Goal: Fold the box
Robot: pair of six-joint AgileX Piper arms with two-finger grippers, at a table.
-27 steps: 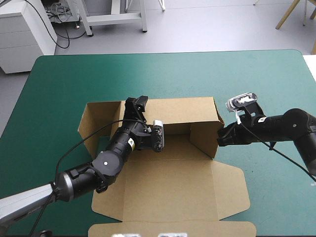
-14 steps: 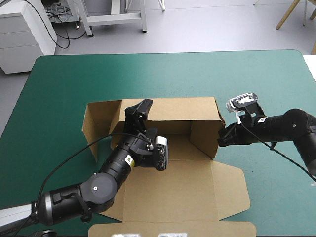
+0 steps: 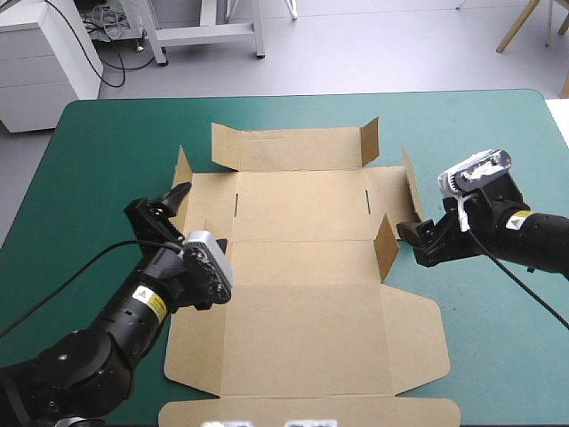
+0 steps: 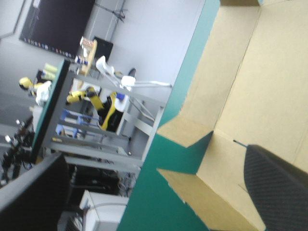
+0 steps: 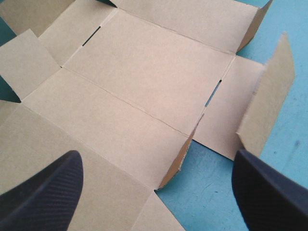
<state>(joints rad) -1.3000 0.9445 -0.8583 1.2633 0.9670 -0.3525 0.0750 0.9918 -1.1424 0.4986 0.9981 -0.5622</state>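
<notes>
Left tool (image 3: 158, 203) and right tool (image 3: 414, 242) gape wide, gripping nothing, flanking the box (image 3: 302, 302) spread almost flat.

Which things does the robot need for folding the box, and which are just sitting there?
For the job: the brown box, lying almost flat; the left claw, open; the right claw, open.
Just there: the teal-green cover under the box.
</notes>
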